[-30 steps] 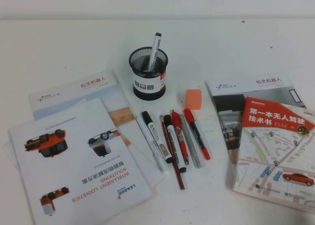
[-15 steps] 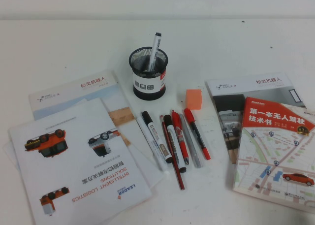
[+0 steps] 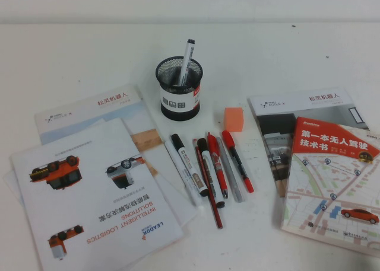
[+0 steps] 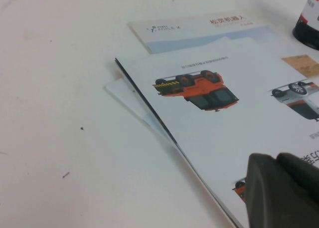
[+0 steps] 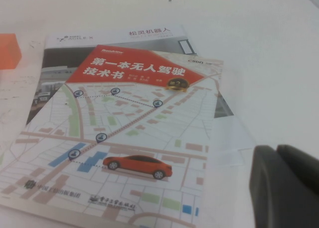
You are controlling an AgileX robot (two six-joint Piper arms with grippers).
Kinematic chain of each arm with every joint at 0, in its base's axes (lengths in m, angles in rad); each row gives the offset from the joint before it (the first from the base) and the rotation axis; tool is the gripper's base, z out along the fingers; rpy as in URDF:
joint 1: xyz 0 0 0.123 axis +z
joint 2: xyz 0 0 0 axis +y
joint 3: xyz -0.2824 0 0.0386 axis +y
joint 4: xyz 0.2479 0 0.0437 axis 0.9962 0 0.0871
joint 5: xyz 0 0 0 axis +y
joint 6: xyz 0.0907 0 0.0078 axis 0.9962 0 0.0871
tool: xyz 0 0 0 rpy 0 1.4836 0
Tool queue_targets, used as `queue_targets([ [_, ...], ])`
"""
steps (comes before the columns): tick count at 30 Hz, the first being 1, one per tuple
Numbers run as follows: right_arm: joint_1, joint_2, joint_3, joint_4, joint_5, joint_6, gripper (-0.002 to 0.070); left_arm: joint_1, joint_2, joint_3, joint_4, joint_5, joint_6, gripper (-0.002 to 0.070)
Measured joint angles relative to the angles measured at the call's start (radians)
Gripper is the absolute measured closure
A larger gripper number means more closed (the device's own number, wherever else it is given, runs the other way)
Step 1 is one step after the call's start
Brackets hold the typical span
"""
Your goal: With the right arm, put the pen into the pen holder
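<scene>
One slim pen with a red cap, thin black barrel and red tail (image 3: pixel 237 160) lay flat on the white tabletop (image 3: pixel 71 63), at the right end of a loose row of pens. Just beside it on its left lay a grey pen (image 3: pixel 230 176), then a thicker mostly red pen (image 3: pixel 217 164), two white-barrelled black-capped markers (image 3: pixel 189 161) and a thin red pencil (image 3: pixel 209 191). The black wire-mesh cylindrical pen holder with a white label band (image 3: pixel 180 87) stood upright beyond the row, with one marker (image 3: pixel 187 59) leaning out of it. An orange block (image 3: pixel 234 119) sat near the slim pen's cap end, between it and the holder.

Neither arm appeared in the high view. The right tool (image 5: pixel 286 185) showed only as a dark edge in the right wrist view, hanging over bare tabletop just right of a street-map book with a red car (image 5: pixel 124 138); I cannot tell whether it was spread or pressed together. That book carried the title "第一本无人驾驶技术书", and the booklet under it (image 5: pixel 149 36) read "松灵机器人" and "AGILEX". This book lay well to the right of the pen.

The left tool (image 4: pixel 281 190) likewise showed only as a dark edge in the left wrist view, over a white brochure with orange vehicles (image 4: pixel 209 118); its state cannot be told. The high view showed "LEADOR INTELLIGENT LOGISTICS SOLUTIONS" printed upside down on that brochure, and the leaflet beneath (image 4: pixel 199 31) read "松灵机器人".
</scene>
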Motion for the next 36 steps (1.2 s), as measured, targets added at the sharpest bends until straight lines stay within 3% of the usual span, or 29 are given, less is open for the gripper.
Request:
queue_targets([
  [26, 0.0, 0.0, 0.0, 0.008, -0.002, -0.002, 0.0696, 0.0, 0.0, 0.0, 0.0, 0.0, 0.0, 0.0678],
  [30, 0.0, 0.0, 0.0, 0.22, -0.021, -0.002, 0.0696, 0.0, 0.0, 0.0, 0.0, 0.0, 0.0, 0.0678],
  [36, 0.0, 0.0, 0.0, 0.882, -0.107, -0.002, 0.0696, 0.0, 0.0, 0.0, 0.0, 0.0, 0.0, 0.0677],
])
